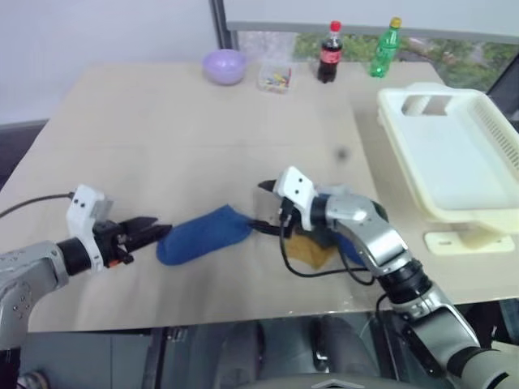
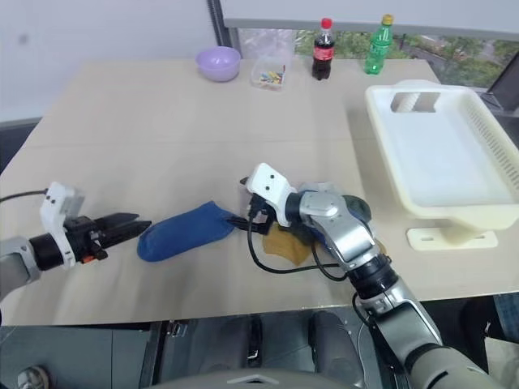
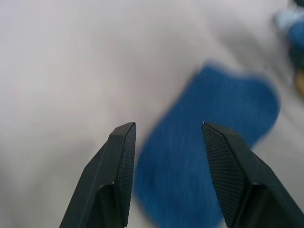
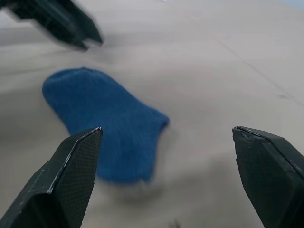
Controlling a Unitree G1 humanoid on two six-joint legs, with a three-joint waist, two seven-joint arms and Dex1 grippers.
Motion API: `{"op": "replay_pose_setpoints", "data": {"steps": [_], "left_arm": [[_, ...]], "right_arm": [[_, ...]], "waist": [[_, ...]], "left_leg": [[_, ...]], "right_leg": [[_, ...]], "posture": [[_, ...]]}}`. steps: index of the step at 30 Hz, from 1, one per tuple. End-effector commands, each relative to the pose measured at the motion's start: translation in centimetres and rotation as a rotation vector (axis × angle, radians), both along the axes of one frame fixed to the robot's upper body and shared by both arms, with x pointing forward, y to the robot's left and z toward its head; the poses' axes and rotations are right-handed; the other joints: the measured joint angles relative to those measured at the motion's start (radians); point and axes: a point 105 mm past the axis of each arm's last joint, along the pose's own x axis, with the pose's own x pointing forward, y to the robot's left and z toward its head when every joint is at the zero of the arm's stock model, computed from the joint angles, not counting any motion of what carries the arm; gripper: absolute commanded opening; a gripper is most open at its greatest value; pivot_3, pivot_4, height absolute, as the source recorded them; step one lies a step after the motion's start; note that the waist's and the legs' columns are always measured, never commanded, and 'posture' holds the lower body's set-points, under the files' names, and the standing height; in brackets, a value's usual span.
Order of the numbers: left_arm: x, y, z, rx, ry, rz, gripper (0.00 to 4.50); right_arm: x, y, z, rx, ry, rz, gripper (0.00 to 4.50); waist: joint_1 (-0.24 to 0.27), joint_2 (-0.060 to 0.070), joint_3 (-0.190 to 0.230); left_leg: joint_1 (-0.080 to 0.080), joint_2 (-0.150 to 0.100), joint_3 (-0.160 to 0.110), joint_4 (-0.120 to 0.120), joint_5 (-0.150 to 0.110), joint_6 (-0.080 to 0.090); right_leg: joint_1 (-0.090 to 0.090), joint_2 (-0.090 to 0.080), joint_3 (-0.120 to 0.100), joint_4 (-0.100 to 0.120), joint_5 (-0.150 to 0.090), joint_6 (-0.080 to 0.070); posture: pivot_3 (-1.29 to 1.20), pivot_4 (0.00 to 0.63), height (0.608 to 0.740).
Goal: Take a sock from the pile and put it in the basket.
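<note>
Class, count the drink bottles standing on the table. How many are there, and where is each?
2. The dark cola bottle stands at the table's far edge; the green bottle stands beside it, nearer the basket.

Left arm enters from 8 o'clock, forearm nearly level, left gripper (image 1: 154, 230) pointing toward 3 o'clock, fingers (image 3: 118, 166) apart with a moderate gap. Right arm enters from 5 o'clock, elbow bent, wrist turned so right gripper (image 1: 263, 207) points toward 9 o'clock, fingers (image 4: 71, 175) spread wide, nothing between them.
</note>
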Motion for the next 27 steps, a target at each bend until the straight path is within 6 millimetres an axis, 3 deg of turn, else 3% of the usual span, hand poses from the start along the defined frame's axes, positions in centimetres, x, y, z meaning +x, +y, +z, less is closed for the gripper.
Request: {"op": "replay_pose_setpoints", "data": {"steps": [1,2,5,9,12,14,21,23,25,27], "left_arm": [[-0.9,-0.4,-0.2,0.074,-0.056,0.016,2.35],[-0.9,-0.5,-0.7,0.08,-0.058,0.035,2.35],[-0.5,-1.2,-1.8,0.078,-0.07,0.056,2.45],[0.0,-2.0,-2.7,0.094,-0.08,0.003,1.4],[1.2,-1.6,-2.8,0.127,-0.088,-0.05,0.19],[2.1,-1.0,-2.7,0.154,-0.092,-0.078,0.0],[4.6,-1.1,-2.2,0.17,-0.105,-0.2,0.0],[4.3,-1.9,-1.6,0.116,-0.108,-0.264,0.0],[4.3,-1.9,-1.2,0.101,-0.115,-0.273,0.59],[4.2,-2.1,-0.4,0.054,-0.14,-0.258,1.29]], "right_arm": [[0.2,1.5,-1.3,-0.05,0.042,0.043,4.5],[0.5,1.8,-1.9,-0.065,0.068,0.031,4.5],[1.6,1.8,-3.9,-0.151,0.063,-0.008,3.6],[1.9,1.1,-4.5,-0.194,0.044,-0.014,2.07],[1.5,-0.2,-4.4,-0.213,0.052,-0.022,0.88],[0.9,-1.0,-4.5,-0.226,0.07,-0.035,0.04],[0.3,-1.6,-4.7,-0.251,0.085,-0.16,0.01],[0.4,-1.5,-4.5,-0.252,0.081,-0.186,0.69],[0.2,-1.4,-4.3,-0.258,0.067,-0.191,1.34],[0.7,-1.9,-3.6,-0.258,0.006,-0.223,2.3]], "waist": [[0.002,0.0,0.0],[0.003,-0.001,0.0],[0.006,-0.002,-0.001],[0.004,-0.003,-0.002],[0.011,-0.002,-0.002],[0.017,-0.002,-0.003],[0.019,-0.002,-0.003],[0.02,-0.002,-0.003],[0.019,-0.002,-0.004],[0.019,-0.002,-0.004]], "left_leg": [[0.0,0.0,0.0,0.0,0.0,0.0],[0.0,-0.001,0.0,0.0,0.0,0.0],[0.0,-0.001,0.0,0.0,0.0,0.0],[0.001,-0.001,0.0,0.0,0.0,0.0],[0.001,-0.001,0.0,0.0,0.0,0.0],[0.001,-0.002,0.0,0.0,0.0,0.0],[0.001,-0.002,0.002,0.0,0.0,0.0],[0.001,-0.002,0.002,0.0,0.0,0.0],[0.001,-0.002,0.003,0.0,0.0,0.0],[0.001,-0.002,0.003,0.0,0.0,0.0]], "right_leg": [[0.0,-0.001,0.0,-0.001,0.0,0.0],[0.0,-0.001,0.0,0.0,0.0,0.0],[0.001,-0.002,0.0,0.0,0.0,0.0],[0.001,-0.001,0.0,0.0,0.0,0.0],[0.001,-0.001,0.0,0.001,0.0,0.0],[0.001,0.0,-0.001,0.0,0.0,0.0],[0.0,0.0,0.0,0.0,0.0,0.0],[0.001,0.0,0.0,0.0,0.0,0.0],[0.0,0.001,-0.001,0.0,0.0,0.0],[0.0,0.001,-0.001,0.0,0.0,0.0]], "posture": [[0.0,0.15,0.74],[0.0,0.15,0.74],[0.0,0.15,0.74],[0.0,0.15,0.74],[0.0,0.15,0.74],[0.0,0.15,0.74],[0.0,0.15,0.74],[0.0,0.15,0.74],[0.0,0.15,0.74],[0.0,0.15,0.74]]}}
